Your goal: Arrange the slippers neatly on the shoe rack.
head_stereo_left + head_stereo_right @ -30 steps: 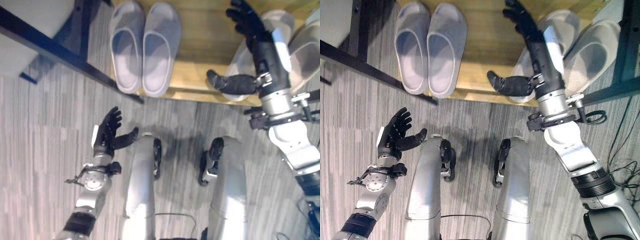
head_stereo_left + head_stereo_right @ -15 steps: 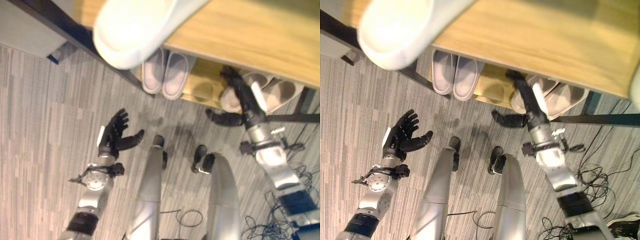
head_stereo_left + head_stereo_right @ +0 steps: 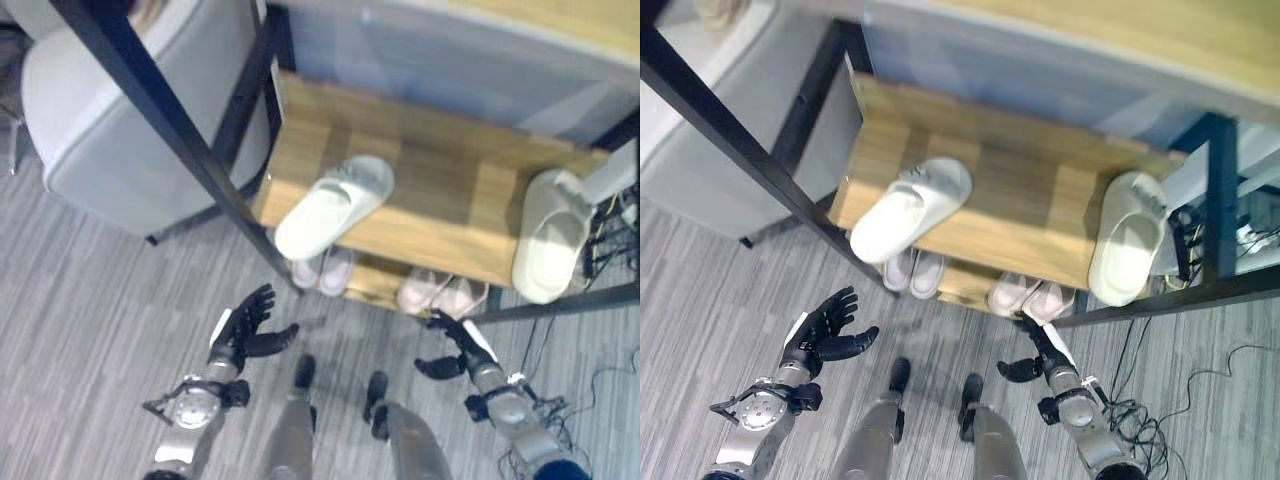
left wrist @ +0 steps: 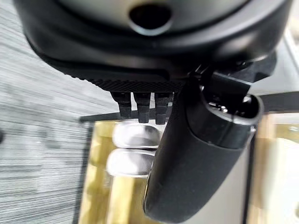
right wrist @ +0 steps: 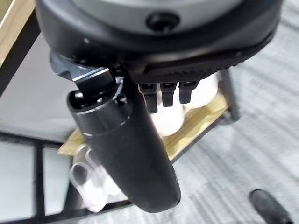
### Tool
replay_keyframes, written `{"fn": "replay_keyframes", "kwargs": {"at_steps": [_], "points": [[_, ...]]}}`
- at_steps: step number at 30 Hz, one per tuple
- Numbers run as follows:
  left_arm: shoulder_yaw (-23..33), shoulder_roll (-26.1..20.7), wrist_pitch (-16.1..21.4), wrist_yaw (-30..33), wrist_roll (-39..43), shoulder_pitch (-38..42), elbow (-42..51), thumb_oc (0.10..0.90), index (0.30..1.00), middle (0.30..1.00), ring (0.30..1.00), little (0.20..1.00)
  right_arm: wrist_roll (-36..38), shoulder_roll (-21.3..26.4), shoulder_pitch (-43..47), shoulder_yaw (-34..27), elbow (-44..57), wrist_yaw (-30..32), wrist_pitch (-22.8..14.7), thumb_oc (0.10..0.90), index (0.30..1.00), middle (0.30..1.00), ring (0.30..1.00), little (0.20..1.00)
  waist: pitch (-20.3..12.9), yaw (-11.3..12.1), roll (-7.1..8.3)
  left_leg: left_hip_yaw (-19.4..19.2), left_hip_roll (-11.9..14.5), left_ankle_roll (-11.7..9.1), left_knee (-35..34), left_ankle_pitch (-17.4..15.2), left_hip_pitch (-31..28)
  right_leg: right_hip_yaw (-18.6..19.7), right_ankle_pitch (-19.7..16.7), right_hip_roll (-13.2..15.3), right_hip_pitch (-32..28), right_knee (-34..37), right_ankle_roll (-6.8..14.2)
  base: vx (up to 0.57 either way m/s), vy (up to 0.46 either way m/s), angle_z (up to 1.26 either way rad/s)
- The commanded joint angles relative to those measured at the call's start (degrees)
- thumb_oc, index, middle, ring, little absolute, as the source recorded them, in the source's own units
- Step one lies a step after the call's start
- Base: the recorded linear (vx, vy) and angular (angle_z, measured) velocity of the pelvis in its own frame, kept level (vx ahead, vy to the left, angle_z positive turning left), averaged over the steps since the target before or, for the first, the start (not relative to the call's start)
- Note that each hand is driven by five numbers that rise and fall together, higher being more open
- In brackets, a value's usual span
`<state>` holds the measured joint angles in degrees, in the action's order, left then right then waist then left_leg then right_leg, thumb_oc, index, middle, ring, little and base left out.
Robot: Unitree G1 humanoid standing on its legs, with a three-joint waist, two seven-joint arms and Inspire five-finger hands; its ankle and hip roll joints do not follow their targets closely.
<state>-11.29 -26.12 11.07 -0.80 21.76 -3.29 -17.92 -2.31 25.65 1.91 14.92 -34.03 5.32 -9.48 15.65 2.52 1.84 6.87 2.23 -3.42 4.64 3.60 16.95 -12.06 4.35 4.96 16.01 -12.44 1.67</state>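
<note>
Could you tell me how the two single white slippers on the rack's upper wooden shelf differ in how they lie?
The white slipper on the left lies diagonally across the wooden shelf, its end overhanging the front edge. The white slipper on the right sits at the shelf's far right end, pointing nearly straight front to back, also hanging over the front edge. Both are white slip-ons, far apart, unpaired.

We look down into what seems a home entryway or a staged living space: a black-framed rack (image 3: 170,140) with wooden shelves (image 3: 440,195) holds pale slippers (image 3: 333,205) on two levels, above grey striped flooring (image 3: 90,330). A grey upholstered seat (image 3: 130,150) stands just beside the rack.
</note>
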Motion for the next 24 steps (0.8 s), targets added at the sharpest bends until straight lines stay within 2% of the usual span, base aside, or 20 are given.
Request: {"fn": "replay_keyframes", "kwargs": {"at_steps": [1, 2, 3, 5, 9, 18, 24], "points": [[-1.12, -0.77, 2.54, -3.31, 0.42, -1.91, 4.02, 0.8, 0.9, 0.9, 0.9, 0.9, -2.41, 1.33, -2.22, -0.66, 0.44, -0.35, -2.02, 0.8, 0.9, 0.9, 0.9, 0.9, -7.22, -1.04, -0.93, -0.6, 0.35, -2.27, -8.18, 2.38, -6.06, -0.3, -1.68, -1.27, -6.17, 7.58, 3.84, 0.14, -0.034, -0.12], [-1.11, -0.78, 2.52, -3.31, 0.42, -1.93, 4.04, 0.8, 0.9, 0.9, 0.9, 0.9, -2.41, 1.32, -2.23, -0.65, 0.44, -0.34, -2.02, 0.8, 0.9, 0.9, 0.9, 0.9, -7.11, -1.02, -0.94, -0.62, 0.37, -2.27, -8.23, 2.38, -6.22, -0.28, -1.72, -1.29, -6.35, 7.67, 3.83, 0.19, -0.035, -0.1], [-1.5, -1.08, 2.39, -4.78, 1.1, -2.74, 6.55, 0.8, 0.9, 0.9, 0.9, 0.9, -3.1, 0.54, -3.34, -0.51, -2.14, -0.73, -1.65, 0.8, 0.9, 0.9, 0.9, 0.9, -8.96, -1.29, -1.03, -1.14, 0.23, -2.42, -9.05, 2.11, -8.58, 0.14, -2.1, -1.55, -9.05, 9.71, 3.99, 0.18, -0.029, -0.1], [-1.72, -1.59, 2.05, -5.65, 1.06, -3.51, 8.59, 0.8, 0.9, 0.9, 0.9, 0.9, -3.35, -0.48, -4.12, -0.31, -4.53, -1.1, -1.36, 0.8, 0.9, 0.9, 0.9, 0.9, -10.39, -1.5, -1.0, -1.75, 0.07, -2.45, -9.64, 1.62, -10.7, 0.8, -2.37, -1.83, -11.55, 11.72, 4.15, 0.17, -0.029, -0.12], [-1.56, -2.67, 1.99, -6.23, -0.07, -4.86, 11.67, 0.8, 0.9, 0.9, 0.9, 0.9, -2.94, -2.4, -5.24, -0.42, -8.76, -1.17, -0.69, 0.8, 0.9, 0.9, 0.9, 0.9, -11.74, -1.73, -1.08, -2.98, -0.22, -2.59, -9.64, 0.79, -13.33, 1.57, -3.0, -1.99, -15.21, 14.6, 4.44, 0.1, -0.051, -0.04], [-0.94, -0.54, 1.24, -7.82, 4.83, -6.84, 16.89, 0.8, 0.9, 0.9, 0.9, 0.9, -2.05, -4.7, -6.25, -0.67, -12.69, -0.44, 0.44, 0.8, 0.9, 0.9, 0.9, 0.9, -12.37, -1.83, -2.19, -4.9, -0.44, -2.74, -9.64, 0.29, -15.1, 2.43, -3.53, -2.03, -17.84, 17.44, 4.69, -0.01, -0.042, -0.09], [-0.92, -0.17, 1.0, -7.9, 3.91, -8.29, 16.71, 0.8, 0.9, 0.9, 0.9, 0.9, -1.54, -4.44, -7.11, -0.94, -12.2, -0.55, 0.64, 0.8, 0.9, 0.9, 0.9, 0.9, -11.85, -2.09, -2.97, -6.0, -0.1, -2.5, -9.64, -0.1, -16.35, 3.31, -3.23, -2.2, -18.38, 17.44, 4.69, 0.0, -0.026, -0.09]]}}
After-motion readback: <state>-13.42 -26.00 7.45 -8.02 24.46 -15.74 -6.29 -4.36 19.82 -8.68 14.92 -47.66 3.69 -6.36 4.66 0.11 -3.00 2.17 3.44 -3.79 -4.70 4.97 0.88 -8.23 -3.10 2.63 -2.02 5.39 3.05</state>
